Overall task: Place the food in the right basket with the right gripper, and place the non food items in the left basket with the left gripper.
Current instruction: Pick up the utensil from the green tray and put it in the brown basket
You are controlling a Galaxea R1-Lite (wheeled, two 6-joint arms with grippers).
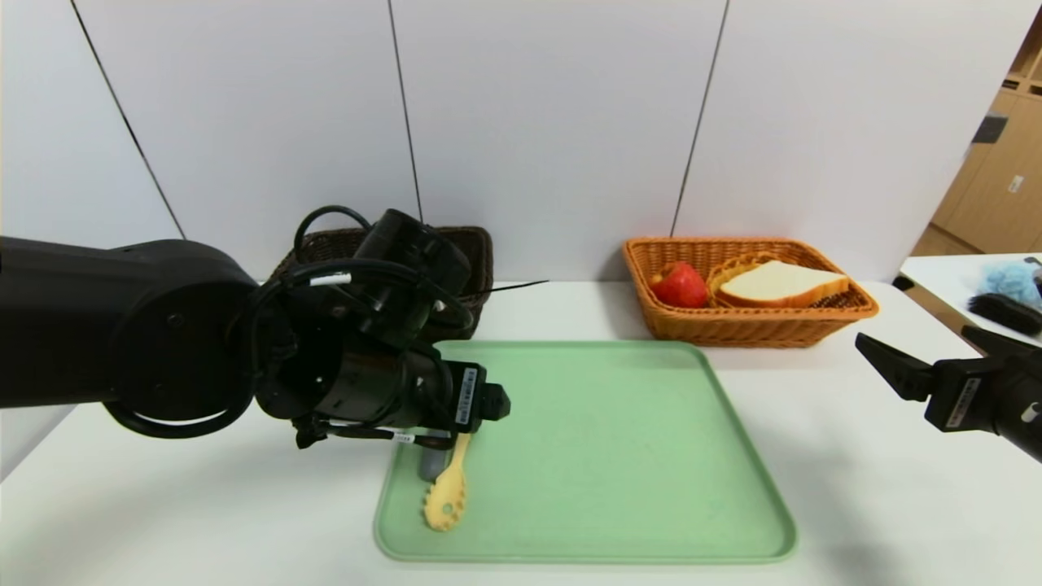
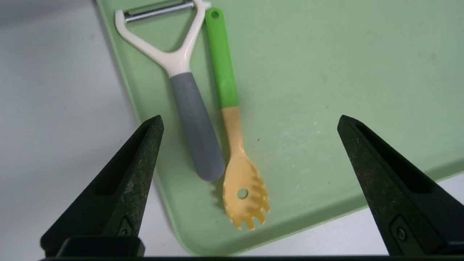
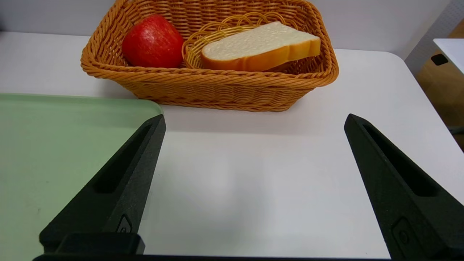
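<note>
A peeler (image 2: pixel 197 130) with a grey handle and white head lies beside a green-and-yellow pasta spoon (image 2: pixel 232 119) at the left front of the green tray (image 1: pixel 610 456). My left gripper (image 2: pixel 250 119) hovers open above them, touching neither. In the head view my left arm covers most of the peeler (image 1: pixel 430 465), and the spoon's head (image 1: pixel 448 496) sticks out below it. The orange right basket (image 1: pixel 749 325) holds a red apple (image 1: pixel 680 285) and a slice of bread (image 1: pixel 781 283). My right gripper (image 1: pixel 912 335) stands open and empty over the table, right of the tray. The dark left basket (image 1: pixel 476 244) is largely hidden behind my left arm.
The wall runs close behind both baskets. A side table at the far right carries a black brush (image 1: pixel 1005 313) and a blue fluffy thing (image 1: pixel 1009 277). White tabletop (image 3: pixel 253 181) lies between the tray and the right edge.
</note>
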